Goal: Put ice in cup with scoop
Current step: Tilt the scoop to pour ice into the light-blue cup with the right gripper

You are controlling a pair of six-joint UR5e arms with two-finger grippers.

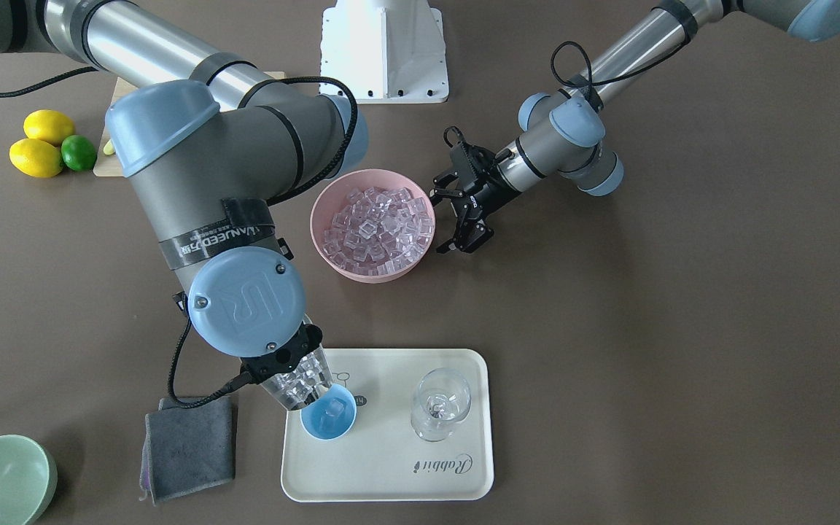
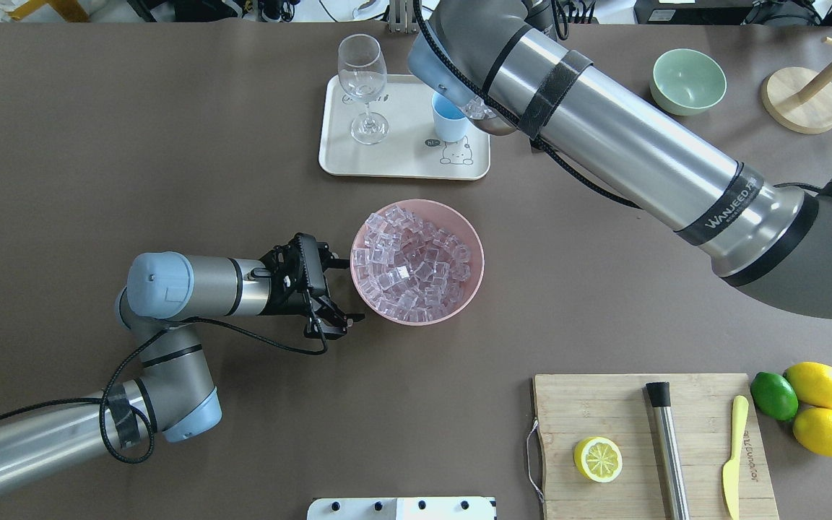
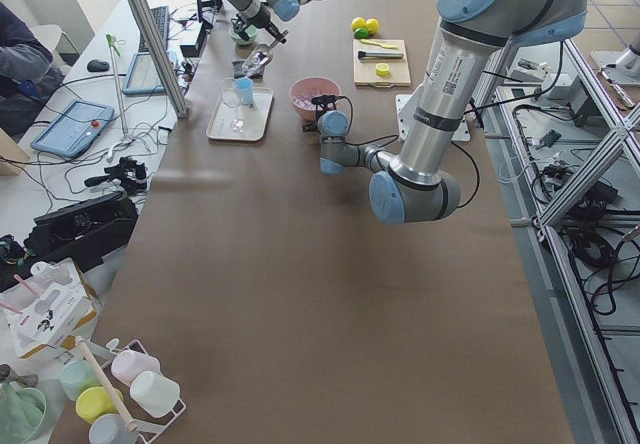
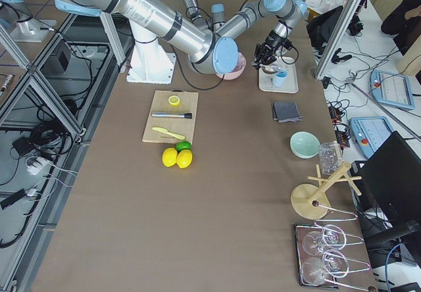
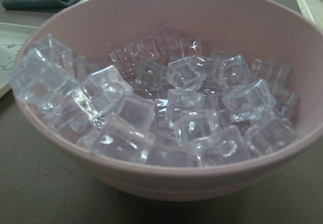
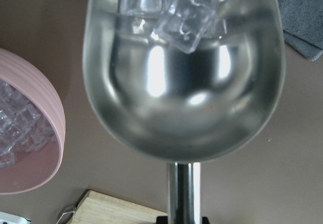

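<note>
My right gripper is shut on the handle of the steel scoop. The scoop tilts down, its mouth at the rim of the light-blue cup. Several clear ice cubes lie at the scoop's front end, and one cube shows inside the cup. The cup stands on the cream tray. A pink bowl in the middle of the table is heaped with ice. My left gripper hangs open beside the bowl's rim, holding nothing.
A stemmed glass stands on the tray next to the cup. A grey cloth and a pale green bowl lie beyond the tray. A cutting board holds a half lemon, a steel rod and a yellow knife.
</note>
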